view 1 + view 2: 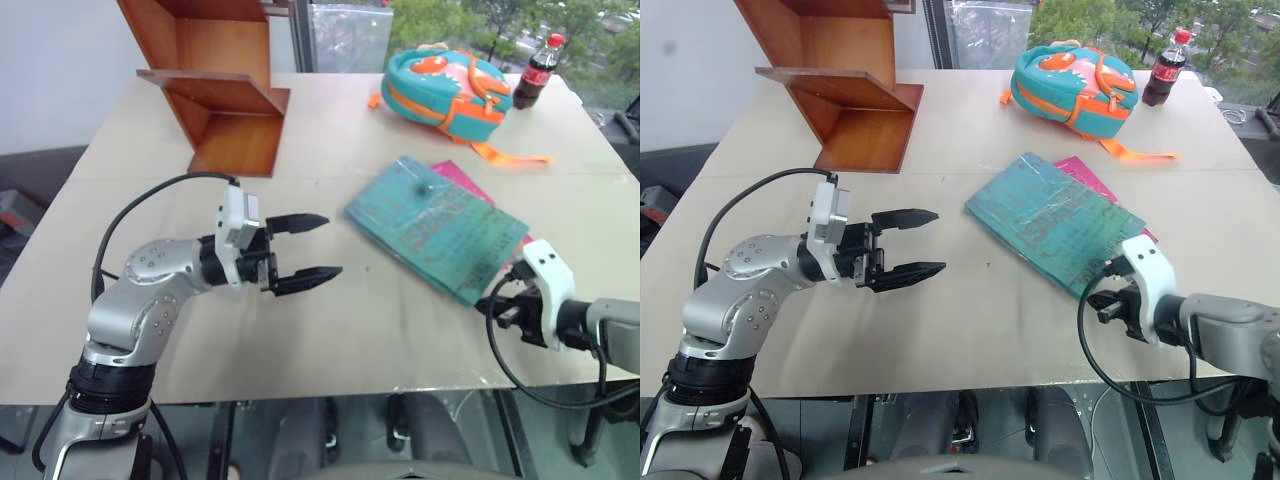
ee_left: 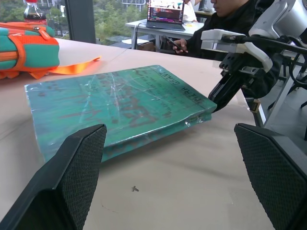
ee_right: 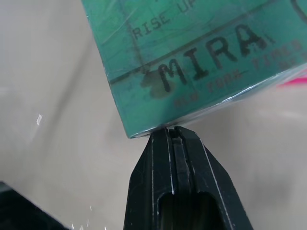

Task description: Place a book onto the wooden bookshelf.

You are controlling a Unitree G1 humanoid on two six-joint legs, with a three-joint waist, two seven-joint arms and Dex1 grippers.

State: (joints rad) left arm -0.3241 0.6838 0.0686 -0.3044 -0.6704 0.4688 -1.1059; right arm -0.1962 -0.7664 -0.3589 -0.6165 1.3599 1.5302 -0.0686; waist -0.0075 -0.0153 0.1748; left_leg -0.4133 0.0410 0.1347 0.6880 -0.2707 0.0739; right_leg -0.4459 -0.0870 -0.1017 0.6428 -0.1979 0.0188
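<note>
The teal-green book (image 1: 435,225) lies tilted on the beige table, on top of a magenta-pink book (image 1: 465,180). My right gripper (image 3: 172,132) is shut, its tip against the teal book's raised near corner edge; it holds nothing. It also appears beside the book's corner (image 2: 218,100). My left gripper (image 1: 325,247) hovers open to the left of the book, pointing level toward it, with a gap of bare table between. The wooden bookshelf (image 1: 215,90) stands at the far left of the table.
A teal and orange backpack (image 1: 445,85) and a cola bottle (image 1: 538,70) sit at the far right. The table's near edge (image 1: 330,385) runs just below both arms. A seated person (image 2: 235,19) and a laptop (image 2: 168,12) are beyond the table.
</note>
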